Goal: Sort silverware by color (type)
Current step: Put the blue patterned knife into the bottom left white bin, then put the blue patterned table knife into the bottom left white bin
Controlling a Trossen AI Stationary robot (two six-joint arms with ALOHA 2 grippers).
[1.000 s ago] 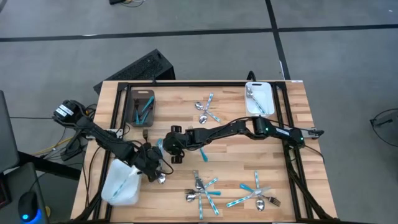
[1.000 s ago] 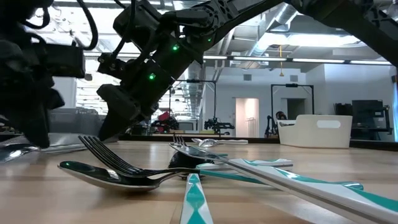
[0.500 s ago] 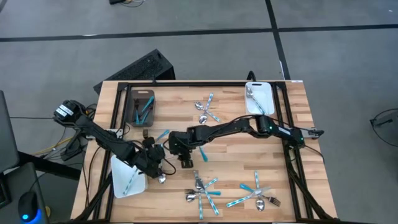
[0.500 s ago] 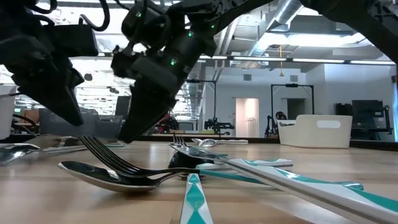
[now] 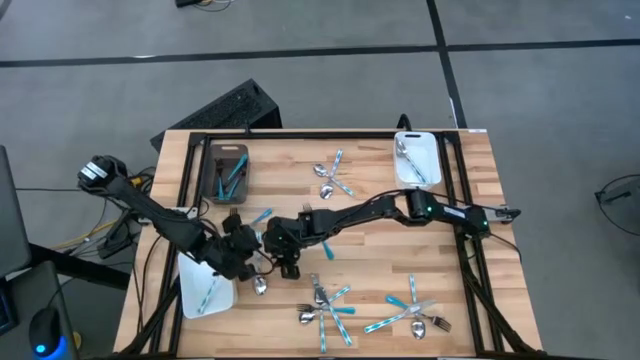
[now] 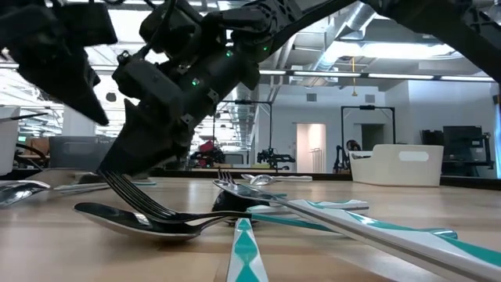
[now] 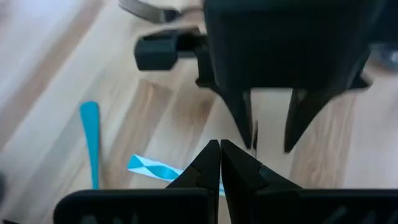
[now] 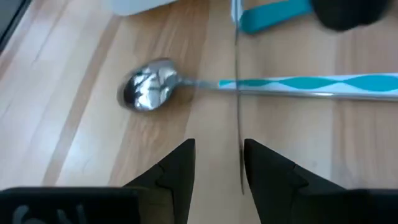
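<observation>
A: Which piece is in play?
B: The spoon on the wooden table, just off the near white tray, toward the table's middle. Shiny bowl, thin teal handle with a wavy white pattern.
A: Where does it sit versus the jaws?
B: Right gripper hangs just above it, jaws apart. In the right wrist view the spoon lies ahead of the fingertips, its long axis running crosswise to the gripper's line of sight. A thin silver piece, can't tell what, runs lengthwise through the gap.
A: Left arm?
B: Left gripper is between that white tray and the right gripper, jaws pressed together, holding that thin silver piece. Both are close; the right one looks better lined up, I'd say.
A: Rest of the silverware?
B: Piles beyond the spoon from the tray, along the table's near edge.
</observation>
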